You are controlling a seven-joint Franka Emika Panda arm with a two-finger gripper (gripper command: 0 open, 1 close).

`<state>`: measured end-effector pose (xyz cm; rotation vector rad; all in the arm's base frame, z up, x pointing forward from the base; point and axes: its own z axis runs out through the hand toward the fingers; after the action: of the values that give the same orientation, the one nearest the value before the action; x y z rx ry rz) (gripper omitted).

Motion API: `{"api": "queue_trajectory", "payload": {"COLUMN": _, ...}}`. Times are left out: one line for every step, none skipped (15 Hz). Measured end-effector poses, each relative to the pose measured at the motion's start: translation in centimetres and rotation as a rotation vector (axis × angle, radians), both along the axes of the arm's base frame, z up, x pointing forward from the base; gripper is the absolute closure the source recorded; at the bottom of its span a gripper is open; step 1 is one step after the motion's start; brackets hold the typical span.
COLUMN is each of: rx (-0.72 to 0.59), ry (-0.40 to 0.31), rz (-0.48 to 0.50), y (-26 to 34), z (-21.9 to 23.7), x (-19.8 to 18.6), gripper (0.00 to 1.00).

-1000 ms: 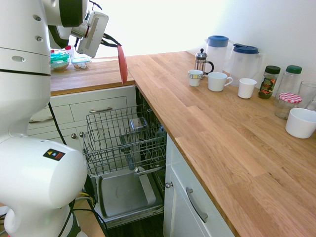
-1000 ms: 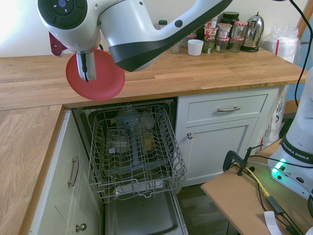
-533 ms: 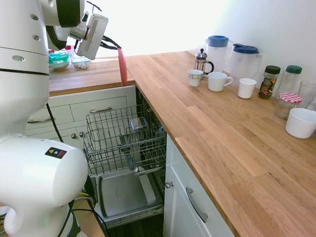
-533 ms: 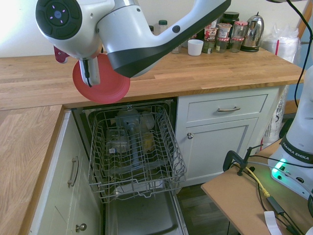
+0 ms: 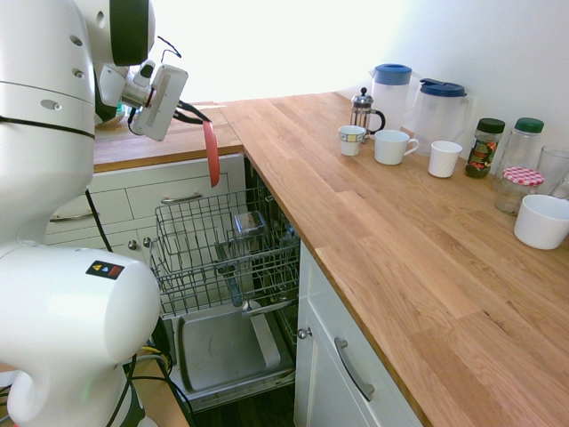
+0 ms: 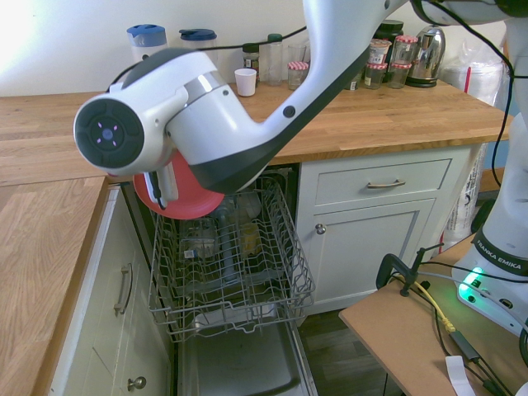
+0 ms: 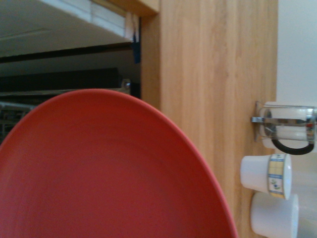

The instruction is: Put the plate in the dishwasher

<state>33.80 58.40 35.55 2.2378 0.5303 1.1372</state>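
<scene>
Glossy white rounded arm segments (image 5: 53, 294), dark grey-black bands at the joints, round dark end cap with small blue dots (image 6: 109, 132), small black label with coloured triangles, recessed screw holes, black cables by the wrist

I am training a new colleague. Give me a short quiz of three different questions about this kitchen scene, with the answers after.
1. True or false: the plate already rests in the wire rack of the dishwasher.
2. How does the gripper hold the plate? A flat, B on edge, C upside down on the counter.
3. Fill in: in the first exterior view, the two lidded pitchers stand behind the white ____.

Key: 1 false, it hangs above the rack. 2 B. 3 mugs.
</scene>
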Motion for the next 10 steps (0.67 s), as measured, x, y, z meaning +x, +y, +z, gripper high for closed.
{"api": "queue_trajectory", "payload": {"rx": 0.001, "ry": 0.008, "rz": 0.001, "y": 0.1, "z": -1.5, "x": 0.0, "gripper": 1.0}}
{"api": "queue_trajectory", "payload": {"rx": 0.007, "ry": 0.017, "rz": 0.004, "y": 0.3, "z": -2.8, "x": 0.1, "gripper": 1.0}}
{"api": "queue_trajectory", "payload": {"rx": 0.011, "ry": 0.024, "rz": 0.004, "y": 0.3, "z": -3.9, "x": 0.1, "gripper": 1.0}}
{"api": "queue_trajectory", "payload": {"rx": 0.015, "ry": 0.029, "rz": 0.001, "y": 0.4, "z": -4.8, "x": 0.1, "gripper": 1.0}}
{"api": "queue_trajectory", "payload": {"rx": 0.02, "ry": 0.033, "rz": 0.0, "y": 0.5, "z": -5.5, "x": -0.1, "gripper": 1.0}}
{"api": "queue_trajectory", "payload": {"rx": 0.021, "ry": 0.038, "rz": -0.001, "y": 0.5, "z": -6.2, "x": -0.3, "gripper": 1.0}}
{"api": "queue_trajectory", "payload": {"rx": 0.023, "ry": 0.042, "rz": -0.003, "y": 0.6, "z": -7.0, "x": -0.5, "gripper": 1.0}}
{"api": "queue_trajectory", "payload": {"rx": 0.026, "ry": 0.047, "rz": -0.005, "y": 0.6, "z": -7.8, "x": -0.6, "gripper": 1.0}}
{"api": "queue_trajectory", "payload": {"rx": 0.029, "ry": 0.053, "rz": -0.005, "y": 0.6, "z": -8.6, "x": -0.7, "gripper": 1.0}}
{"api": "queue_trajectory", "payload": {"rx": 0.033, "ry": 0.057, "rz": -0.008, "y": 0.5, "z": -9.5, "x": -0.7, "gripper": 1.0}}
